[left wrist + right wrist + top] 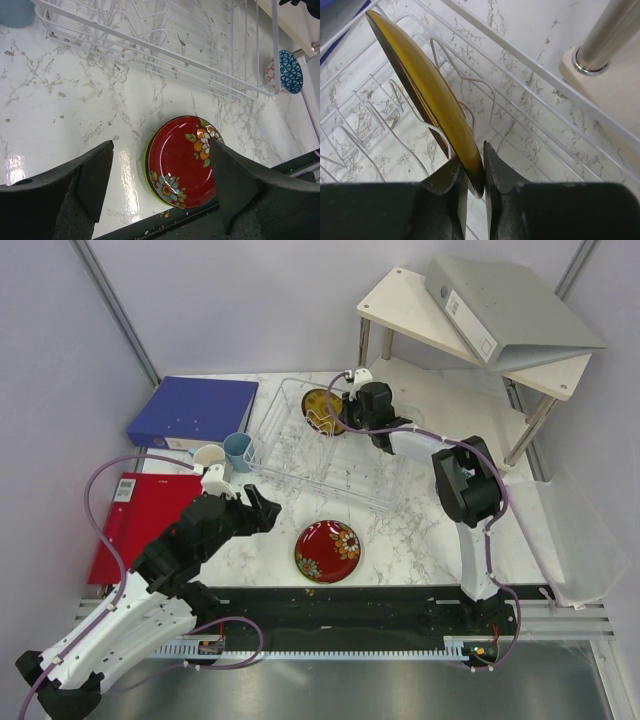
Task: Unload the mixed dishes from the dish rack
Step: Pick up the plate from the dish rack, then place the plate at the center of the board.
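The clear dish rack [345,468] stands mid-table. My right gripper [347,406] is shut on the edge of the yellow-brown patterned plate [322,410], which stands upright among the prongs. The right wrist view shows the plate [425,95] pinched between my fingers, gripper [474,175]. My left gripper [262,508] is open and empty, hovering left of the red bowl [328,551]. In the left wrist view, the gripper [160,150] is above the red bowl [182,160], which is stacked on the lime-green plate [148,172]. The cream mug [208,457] and light blue cup [238,450] stand left of the rack. The blue patterned bowl [290,71] lies beyond the rack's right end.
A blue binder [195,412] and red folder [140,520] lie at the left. The white two-tier shelf [440,310] with a grey binder [510,310] stands back right; its metal leg [607,35] is close to the rack. A clear bin [580,540] sits far right.
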Robot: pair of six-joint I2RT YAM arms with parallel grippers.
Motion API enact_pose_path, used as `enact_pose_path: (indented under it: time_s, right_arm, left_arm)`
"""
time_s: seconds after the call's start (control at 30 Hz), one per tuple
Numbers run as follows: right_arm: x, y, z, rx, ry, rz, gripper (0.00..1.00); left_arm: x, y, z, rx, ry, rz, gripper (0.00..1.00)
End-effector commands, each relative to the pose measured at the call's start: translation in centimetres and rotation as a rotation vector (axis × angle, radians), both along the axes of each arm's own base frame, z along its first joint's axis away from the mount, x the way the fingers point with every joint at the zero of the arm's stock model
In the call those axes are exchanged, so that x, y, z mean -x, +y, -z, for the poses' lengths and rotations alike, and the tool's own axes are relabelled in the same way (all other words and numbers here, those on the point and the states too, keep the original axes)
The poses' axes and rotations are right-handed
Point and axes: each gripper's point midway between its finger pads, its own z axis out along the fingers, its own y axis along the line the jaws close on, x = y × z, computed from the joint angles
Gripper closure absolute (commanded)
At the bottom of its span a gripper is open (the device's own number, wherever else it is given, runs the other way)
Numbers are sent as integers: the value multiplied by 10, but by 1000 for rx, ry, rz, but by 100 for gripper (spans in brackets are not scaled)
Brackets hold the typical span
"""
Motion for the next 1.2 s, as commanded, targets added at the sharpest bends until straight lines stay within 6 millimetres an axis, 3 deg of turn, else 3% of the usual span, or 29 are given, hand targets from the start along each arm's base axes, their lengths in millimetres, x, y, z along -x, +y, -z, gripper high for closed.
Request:
enact_pose_path:
  time_s: [0.0,0.2,0.23,0.3,0.33,0.4,0.43,0.5,0.53,0.67,0.8,0.93,1.07,1.17]
  right_arm:
    - [-3,-14,-67,-14,-126,51,100]
    - [11,-26,-105,-30,-164,80,100]
    - [16,-27,-118,-46,-176,84,100]
    - [25,-31,-123,-56,-173,85,100]
    - [32,-34,-141,-79,-195,90,100]
    - [46,-37,-145,-119,-170,100,100]
    - [57,-41,-165,-151,-184,106,100]
    - [75,-44,-169,-230,-137,124,100]
    - [91,-44,-187,-283,-132,108,100]
    - [139,-34,-200,-427,67,63,100]
    - [215,-18,-216,-538,279,-131,100]
    - [277,-18,-223,-598,400,-263,100]
    - [328,-27,-197,-568,530,-298,100]
    - [351,-34,-173,-518,576,-290,100]
  left_arm:
    - [-3,0,-12,14,-41,-6,16]
    - [-2,0,-15,22,-50,-3,16]
    - [-2,1,-14,18,-49,-1,16]
    - [-1,1,-16,25,-55,-2,16]
    - [-1,1,-16,25,-56,0,16]
    - [-1,2,-17,29,-61,-2,16]
    - [-1,3,-19,33,-64,-7,16]
    - [-1,3,-20,34,-69,-8,16]
    - [-1,3,-20,36,-68,-12,16]
    - [-1,3,-25,49,-77,-12,16]
    - [1,6,-29,63,-89,-20,16]
    - [2,9,-29,69,-91,-33,16]
    - [2,9,-26,90,-75,-47,16]
    - [2,7,-23,94,-63,-45,12]
